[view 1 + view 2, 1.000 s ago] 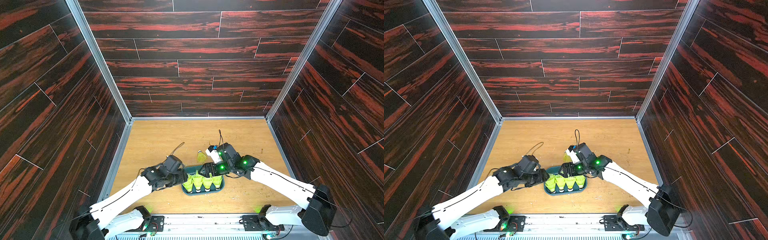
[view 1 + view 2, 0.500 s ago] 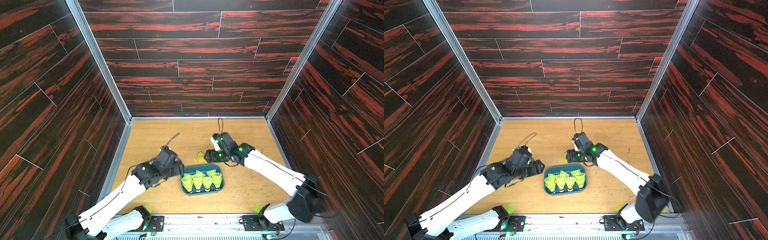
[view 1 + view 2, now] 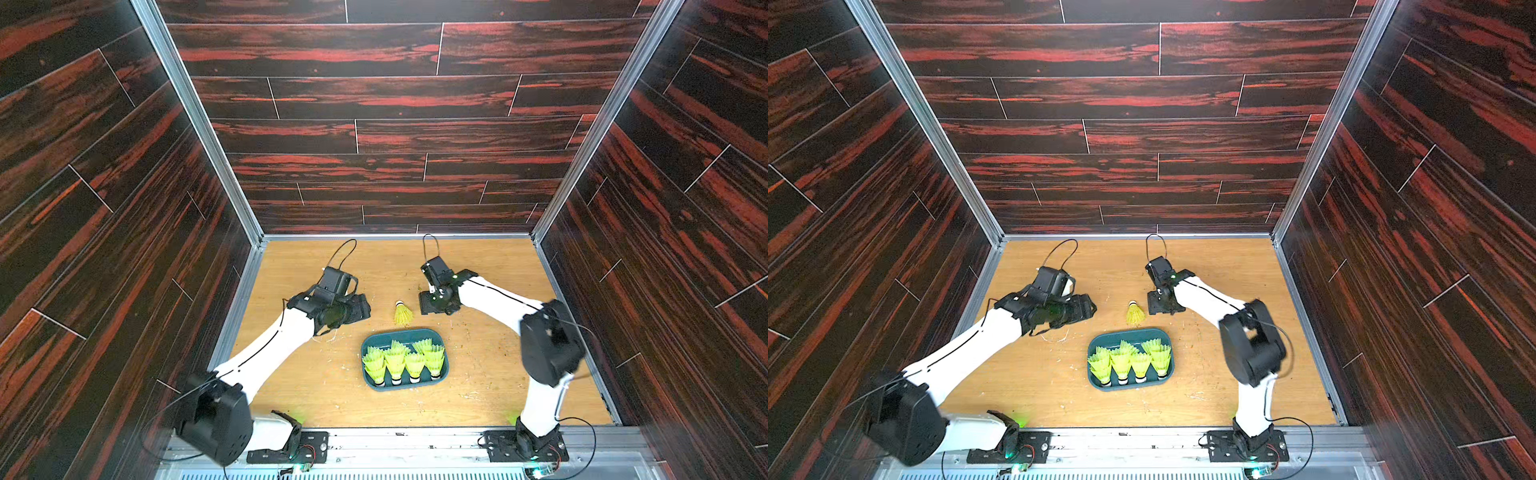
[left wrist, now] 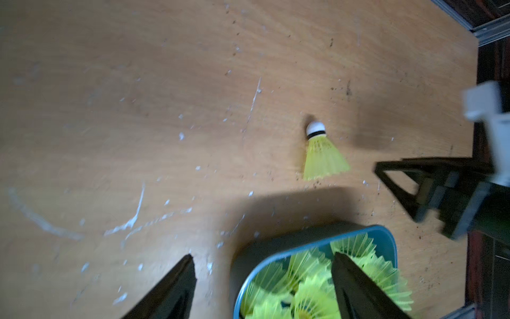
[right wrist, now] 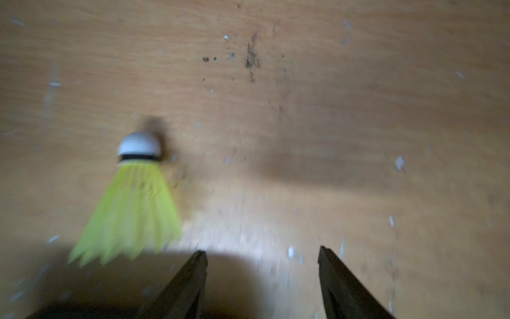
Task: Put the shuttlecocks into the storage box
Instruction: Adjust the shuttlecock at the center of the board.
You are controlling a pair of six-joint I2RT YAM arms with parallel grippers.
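Looking down on a scuffed light wooden tabletop (image 3: 316,386), boxed in by dark red-streaked panels (image 3: 374,137). Toward the front, spotting a shallow dark teal-blue rectangular plastic storage box (image 3: 405,332) with rounded corners and a low rim. Packed inside, neon yellow-green cone-shaped plastic shuttlecocks (image 3: 405,359), with a row of white tips along the front rim and skirts fanned toward the back. Same in both top views for those shuttlecocks (image 3: 1133,359). No exact count possible with the skirts overlapping.

Just behind the storage box and apart from its rim, on bare wood, one loose shuttlecock (image 3: 402,313) in the same neon yellow-green. White rounded tip on the side away from the box, thin dark band under it. Sharp in the left wrist view as the loose shuttlecock (image 4: 323,157), smeared in the right wrist view (image 5: 132,210). Not upright on its skirt but lying down.

To its left, near the box's back left corner, the black left gripper (image 3: 362,308) on a white arm (image 3: 270,349). Fingers spread wide, pinching nothing.

On the other side, just beside that stray one, the black right gripper (image 3: 432,307). Spread as well in its own wrist view, with only scratched wood between the fingers (image 5: 193,276).
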